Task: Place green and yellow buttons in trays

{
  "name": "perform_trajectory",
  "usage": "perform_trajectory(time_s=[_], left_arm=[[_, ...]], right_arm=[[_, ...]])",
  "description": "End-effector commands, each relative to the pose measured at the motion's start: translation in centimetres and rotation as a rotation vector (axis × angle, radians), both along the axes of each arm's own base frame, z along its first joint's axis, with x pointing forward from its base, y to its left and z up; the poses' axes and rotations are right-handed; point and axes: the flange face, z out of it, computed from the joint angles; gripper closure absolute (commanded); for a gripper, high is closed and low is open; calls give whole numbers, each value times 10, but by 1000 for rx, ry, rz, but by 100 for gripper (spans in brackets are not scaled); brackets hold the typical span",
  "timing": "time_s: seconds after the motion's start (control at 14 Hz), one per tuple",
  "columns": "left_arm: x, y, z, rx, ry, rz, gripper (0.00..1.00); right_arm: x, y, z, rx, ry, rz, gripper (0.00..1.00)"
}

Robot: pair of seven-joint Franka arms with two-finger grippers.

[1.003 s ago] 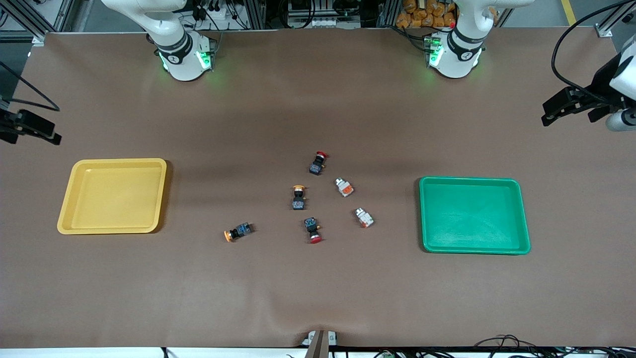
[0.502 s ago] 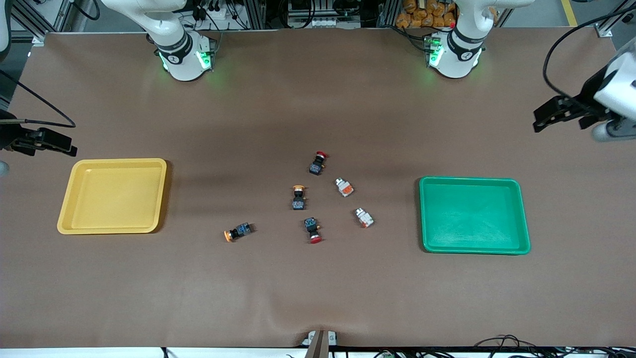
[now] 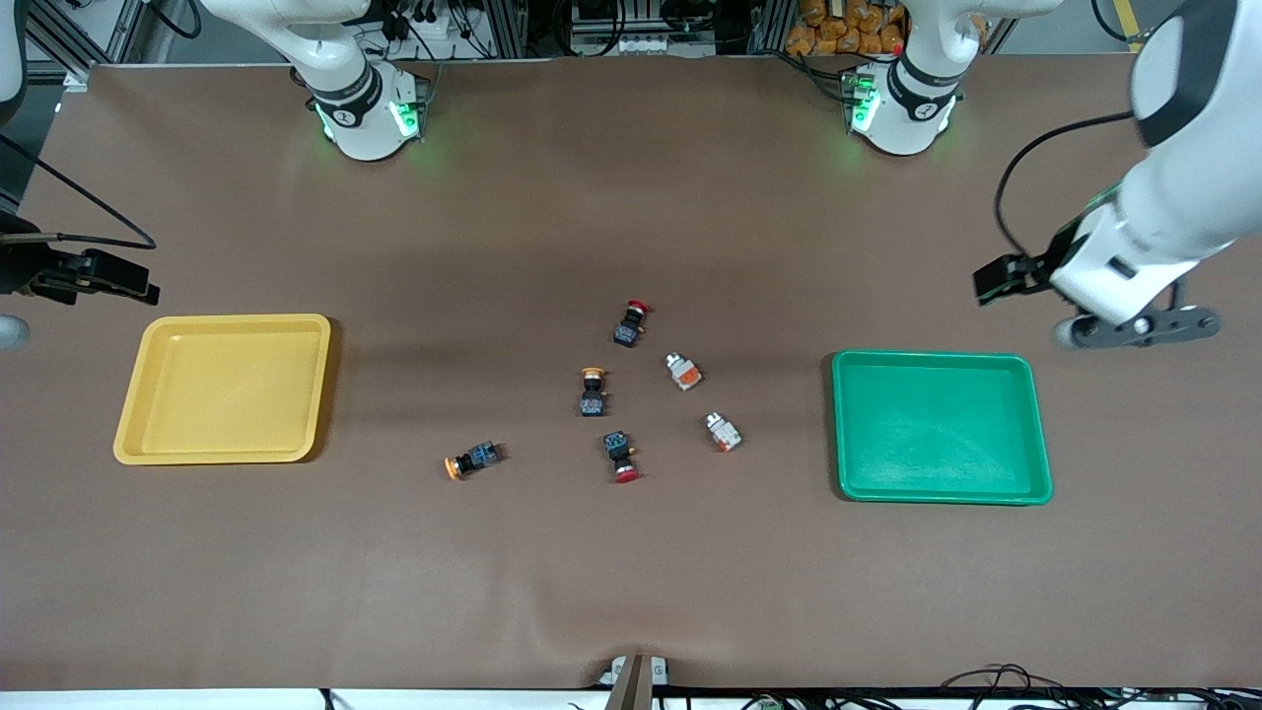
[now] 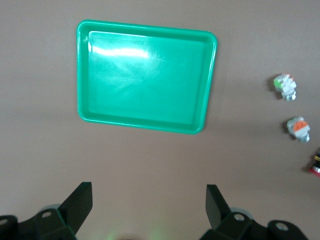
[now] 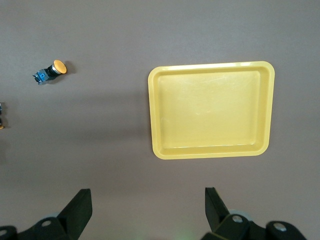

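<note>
A yellow tray (image 3: 222,390) lies toward the right arm's end and a green tray (image 3: 942,429) toward the left arm's end; both hold nothing. Between them lie two yellow-capped buttons (image 3: 593,391) (image 3: 473,460) and two whitish buttons (image 3: 682,371) (image 3: 723,432). My left gripper (image 3: 998,279) hangs open and empty over the table beside the green tray (image 4: 145,75); its wrist view shows both whitish buttons (image 4: 286,86) (image 4: 298,127). My right gripper (image 3: 128,284) hangs open and empty over the table beside the yellow tray (image 5: 212,107); its wrist view shows one yellow-capped button (image 5: 50,71).
Two red-capped black buttons (image 3: 631,322) (image 3: 620,456) lie among the others in the middle. The brown table mat (image 3: 631,572) stretches wide on the side nearer the camera. The arm bases stand along the table's edge farthest from the camera.
My left arm has swung in from the table's end toward the green tray. My right gripper has shifted slightly toward the yellow tray. The buttons and trays have not moved.
</note>
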Motion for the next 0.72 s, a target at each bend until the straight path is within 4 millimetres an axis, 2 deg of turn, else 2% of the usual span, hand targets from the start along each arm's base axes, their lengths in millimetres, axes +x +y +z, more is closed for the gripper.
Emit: perform_trajectory(time_s=[0.0,0.29,0.65], left_arm=[[9,-37,-19,8,-14,93,0],[23,-75,-67,13,-14,126,0],[38,-100,-112,12,-33,206,0]], right_arm=[[-1,2,5,14,0,0,0],[8,3,-11,20,15,-5,0],[26,23,-30,37,-7,-111,0]])
